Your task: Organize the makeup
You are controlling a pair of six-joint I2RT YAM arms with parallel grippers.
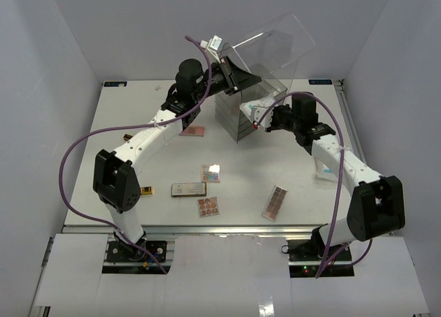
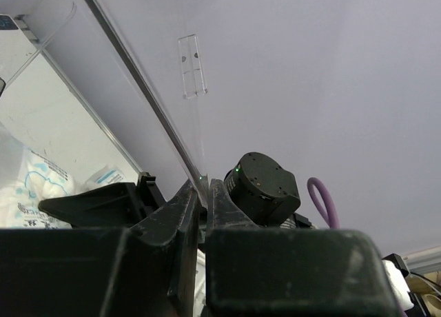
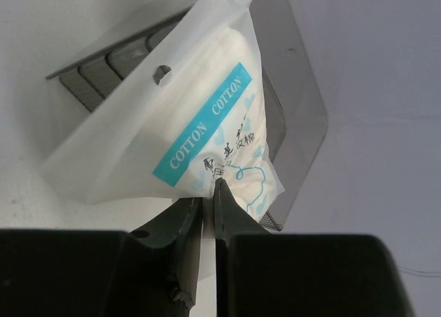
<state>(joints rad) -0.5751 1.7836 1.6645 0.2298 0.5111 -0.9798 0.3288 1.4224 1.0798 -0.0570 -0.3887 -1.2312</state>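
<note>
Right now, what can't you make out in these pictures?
- Top view: the clear box top compartment, hidden behind the left gripper holding the raised lid.
- Top view: the black-gold tube, half behind the left arm; the print on the compact is too small.
- Right wrist view: most of the box's drawers, blocked by the cotton packet.

The white cotton packet (image 3: 124, 148) carries a slanted teal band (image 3: 200, 122) printed "COTTON COTTON" in white capitals. Below the band runs a line of dark Chinese characters that cannot be made out. In the left wrist view the same packet (image 2: 27, 182) shows small dark print near its lower edge, too blurred to read, and from above the grey compact (image 1: 189, 189) bears a pale label and a blue sticker (image 1: 319, 82) sits at the far edge of the counter (image 1: 241, 172), both too small to read.
</note>
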